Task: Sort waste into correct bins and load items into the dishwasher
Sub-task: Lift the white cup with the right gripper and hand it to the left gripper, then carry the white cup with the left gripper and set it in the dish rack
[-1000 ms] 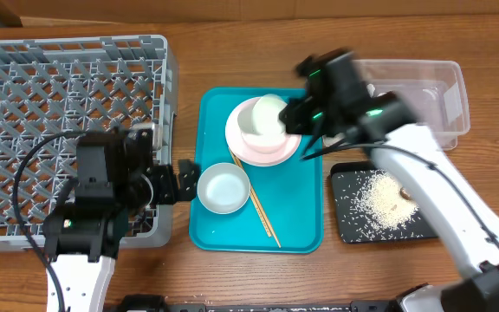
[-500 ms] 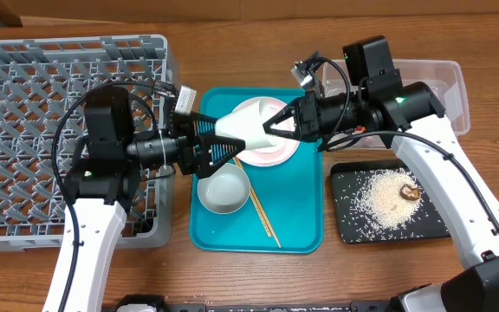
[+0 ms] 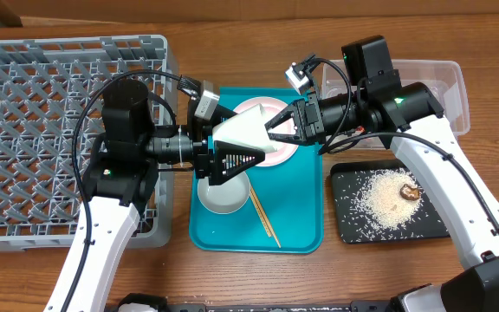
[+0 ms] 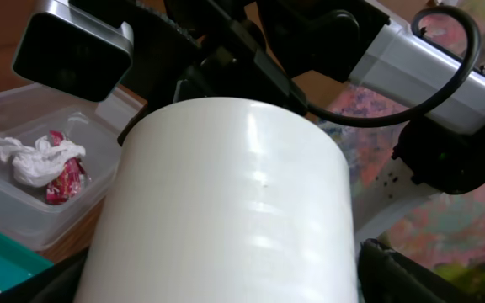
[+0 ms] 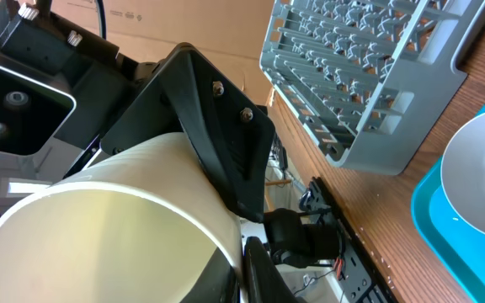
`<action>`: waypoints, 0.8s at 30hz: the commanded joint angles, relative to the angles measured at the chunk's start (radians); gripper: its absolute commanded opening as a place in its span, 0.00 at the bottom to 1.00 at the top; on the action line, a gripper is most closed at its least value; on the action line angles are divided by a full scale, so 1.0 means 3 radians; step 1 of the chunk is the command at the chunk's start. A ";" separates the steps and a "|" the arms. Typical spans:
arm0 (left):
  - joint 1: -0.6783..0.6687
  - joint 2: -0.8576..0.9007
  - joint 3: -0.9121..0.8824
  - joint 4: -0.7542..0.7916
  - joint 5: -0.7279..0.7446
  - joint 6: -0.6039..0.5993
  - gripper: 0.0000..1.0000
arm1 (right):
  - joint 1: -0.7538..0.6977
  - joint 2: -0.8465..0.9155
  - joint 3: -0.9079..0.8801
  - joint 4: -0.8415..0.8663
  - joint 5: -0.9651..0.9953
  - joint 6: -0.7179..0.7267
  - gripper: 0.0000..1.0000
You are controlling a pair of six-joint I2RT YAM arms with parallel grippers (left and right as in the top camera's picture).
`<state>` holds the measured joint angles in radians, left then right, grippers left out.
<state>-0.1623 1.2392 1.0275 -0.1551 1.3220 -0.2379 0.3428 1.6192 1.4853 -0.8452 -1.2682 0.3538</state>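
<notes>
Above the teal tray (image 3: pixel 301 208), seen overhead: small cup (image 3: pixel 248 130) aloft between both arms. Pinched at the rim by right gripper (image 3: pixel 277 127), jaws narrow. Flanked by left gripper (image 3: pixel 232 154), jaws wide along the sides (gripping or merely touching, cannot tell). From left wrist: smooth, glossy white cylinder filling view. Beyond, clear tub (image 4: pixel 7 223) holding crumpled tissue (image 4: pixel 28 160) and wrapper (image 4: pixel 61 178). From right wrist: thin round rim facing camera, grey lattice dish rack (image 5: pixel 369 76) behind.

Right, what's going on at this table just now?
The two arms are passing a white cup between them above the teal tray. The right gripper looks closed on it, the left gripper still wide open around it. A bowl, chopsticks and a plate lie on that tray; the rack holds no dishes. Tissue and wrapper are in the tub, rice in the black tray.
</notes>
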 commanded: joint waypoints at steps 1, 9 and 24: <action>-0.0050 0.0008 0.0058 0.0010 0.0014 -0.0045 0.82 | 0.0013 -0.0011 0.0020 0.0042 -0.0094 -0.0032 0.04; -0.0046 0.0008 0.0060 -0.0003 -0.0384 -0.0043 0.70 | 0.0011 -0.0011 0.0020 0.0042 -0.0092 -0.0032 0.04; 0.0544 -0.0017 0.0061 -0.1400 -0.1867 0.0399 0.48 | -0.0537 -0.0020 0.0023 -0.0599 0.2059 -0.0161 0.57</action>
<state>-0.0570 1.2396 1.0302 -0.5056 0.9604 -0.1795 0.2501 1.6196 1.4845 -0.9886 -0.8837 0.3408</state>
